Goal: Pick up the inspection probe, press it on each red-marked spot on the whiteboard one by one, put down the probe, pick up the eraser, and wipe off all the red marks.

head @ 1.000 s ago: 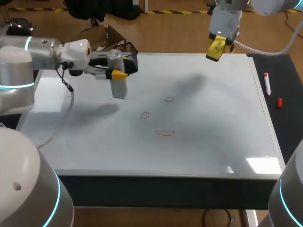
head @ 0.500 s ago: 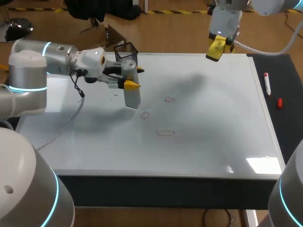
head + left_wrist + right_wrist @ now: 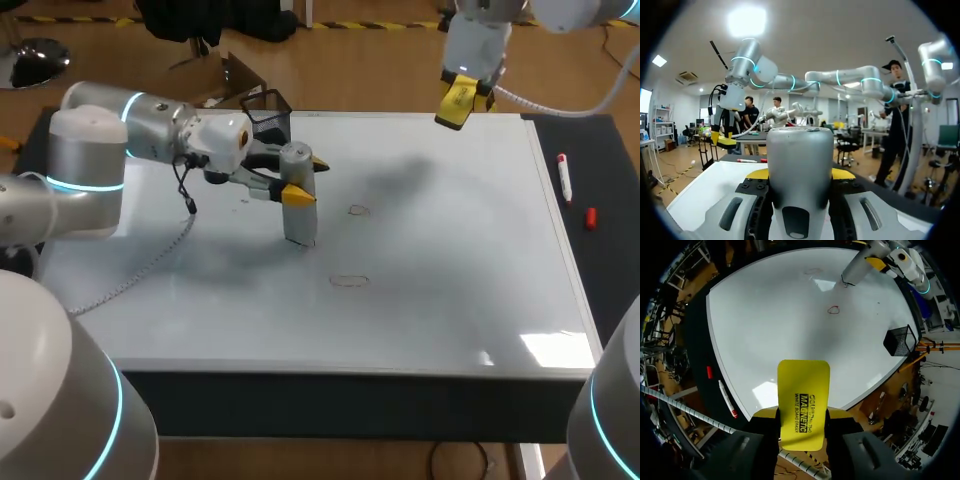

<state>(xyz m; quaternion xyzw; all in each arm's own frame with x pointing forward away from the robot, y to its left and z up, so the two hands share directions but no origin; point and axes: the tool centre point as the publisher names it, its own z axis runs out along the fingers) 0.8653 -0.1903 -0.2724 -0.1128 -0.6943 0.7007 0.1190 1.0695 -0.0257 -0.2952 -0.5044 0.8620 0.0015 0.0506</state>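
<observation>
Apparently the task is in its pressing stage. The inspection probe [image 3: 299,205] is already lifted from its place and stands almost upright in the left gripper [image 3: 306,180], with its lower end just above the whiteboard [image 3: 450,300]. Whether a mark lies under this end I cannot tell, because the body of the probe hides that spot. Two marks show uncovered: the far red mark [image 3: 358,210] is near the probe, on the side away from the left arm, and the near red mark [image 3: 349,281] is below the gripper, toward the front edge of the board. Both are intact, so I judge that no wiping has begun, and the pictures do not tell which spots have been pressed. What is left, as I see it, is the rest of the pressing, the putting down of the probe, and all of the wiping. The fingers of the left gripper are pinching the probe: in the left wrist view its silver body [image 3: 800,165] fills the gap, and a yellow tip sits against each side. The right gripper [image 3: 458,103] hangs over the far edge of the board, well apart from the marks, and its fingers are clamped on the yellow eraser [image 3: 803,405], so the eraser seems already picked up.
</observation>
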